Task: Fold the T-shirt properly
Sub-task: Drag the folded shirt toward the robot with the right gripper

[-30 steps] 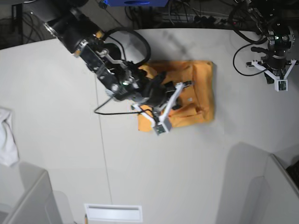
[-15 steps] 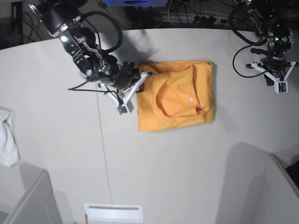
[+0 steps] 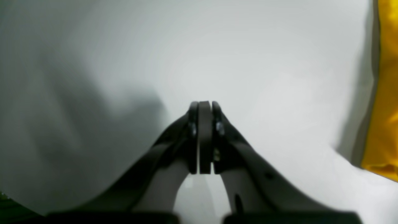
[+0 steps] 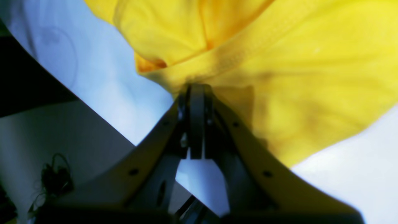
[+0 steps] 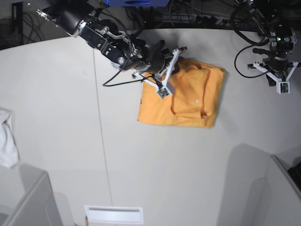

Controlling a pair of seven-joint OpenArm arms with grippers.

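Observation:
The orange T-shirt (image 5: 190, 101) lies folded into a rough rectangle on the white table, right of centre in the base view. My right gripper (image 5: 175, 66) leans over the shirt's upper left part. In the right wrist view it (image 4: 196, 88) is shut, with a hemmed fold of the T-shirt (image 4: 279, 62) bunched at its tips. My left gripper (image 5: 276, 71) hangs over bare table at the far right, apart from the shirt. Seen from the left wrist, it (image 3: 204, 107) is shut on nothing, and a strip of the T-shirt (image 3: 385, 93) shows at the frame's right edge.
A small white cloth (image 5: 7, 136) lies at the table's left edge. Grey panels (image 5: 28, 197) rise at both front corners, with a white slot (image 5: 113, 214) between them. Cables and equipment (image 5: 197, 16) crowd the back edge. A seam (image 5: 101, 122) runs down the table.
My right gripper swung from the shirt's left edge up and right over its top left part. The shirt's upper portion shifted right. The left arm stayed still.

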